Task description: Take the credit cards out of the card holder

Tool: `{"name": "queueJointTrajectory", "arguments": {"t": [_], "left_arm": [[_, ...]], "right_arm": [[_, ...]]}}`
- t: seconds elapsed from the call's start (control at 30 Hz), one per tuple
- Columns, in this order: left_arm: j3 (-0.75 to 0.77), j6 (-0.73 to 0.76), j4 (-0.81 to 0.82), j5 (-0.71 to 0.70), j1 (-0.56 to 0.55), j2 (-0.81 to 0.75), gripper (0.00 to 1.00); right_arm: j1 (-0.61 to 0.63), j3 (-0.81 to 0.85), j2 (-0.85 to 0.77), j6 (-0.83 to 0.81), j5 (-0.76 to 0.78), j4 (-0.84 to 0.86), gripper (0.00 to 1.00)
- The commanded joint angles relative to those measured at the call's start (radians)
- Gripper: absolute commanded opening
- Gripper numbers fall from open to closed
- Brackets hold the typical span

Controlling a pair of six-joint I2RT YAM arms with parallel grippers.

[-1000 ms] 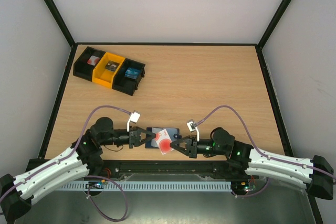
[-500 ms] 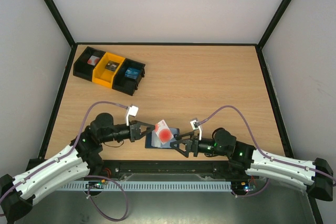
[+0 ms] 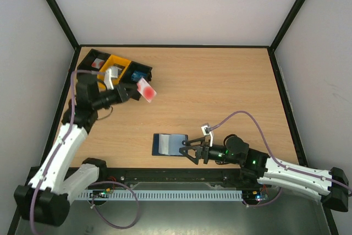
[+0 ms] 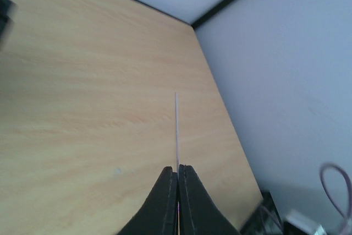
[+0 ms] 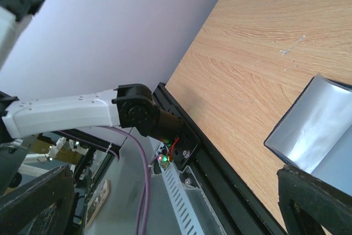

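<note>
My left gripper (image 3: 136,90), pinched tight on 1 card (image 3: 146,90), has swung it to the bins (image 3: 113,72), so I count it out; right gripper (image 3: 187,148) released the card (jaws wide, empty).

The card holder (image 3: 165,145) is blue-grey, the card (image 3: 146,90) white with a red spot.
</note>
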Motion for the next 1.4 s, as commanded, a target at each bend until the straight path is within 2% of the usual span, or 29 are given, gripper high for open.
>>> {"name": "queueJointTrajectory", "arguments": {"t": [0.0,0.13,0.3,0.5,0.63,0.83,1.0,1.2,1.37], "left_arm": [[0.161,0.126,-0.1,0.115,0.167,0.134,0.03],[0.239,0.095,-0.031,0.162,0.294,0.249,0.03],[0.331,0.104,-0.014,0.153,0.413,0.4,0.03],[0.427,0.142,-0.006,0.079,0.506,0.572,0.03],[0.521,0.187,0.024,0.084,0.553,0.684,0.03],[0.672,0.245,0.036,0.036,0.587,0.843,0.03],[0.829,0.376,-0.037,0.01,0.589,0.985,0.03],[0.899,0.454,-0.027,-0.003,0.613,1.107,0.03],[0.903,0.424,0.051,0.022,0.634,1.177,0.03]], "right_arm": [[0.005,0.033,-0.012,-0.015,0.021,-0.005,0.98],[0.006,0.045,-0.012,-0.033,0.023,-0.002,0.98],[0.005,0.07,-0.003,-0.067,0.034,-0.011,0.98],[0.006,0.079,0.009,-0.095,0.037,-0.003,0.98],[0.006,0.08,0.025,-0.106,0.053,-0.016,0.98],[0.006,0.095,0.053,-0.12,0.064,-0.034,0.98],[0.005,0.089,0.054,-0.123,0.096,-0.043,0.98],[0.005,0.098,0.059,-0.099,0.133,-0.034,0.98],[0.006,0.097,0.071,-0.084,0.162,-0.009,0.98]]}}
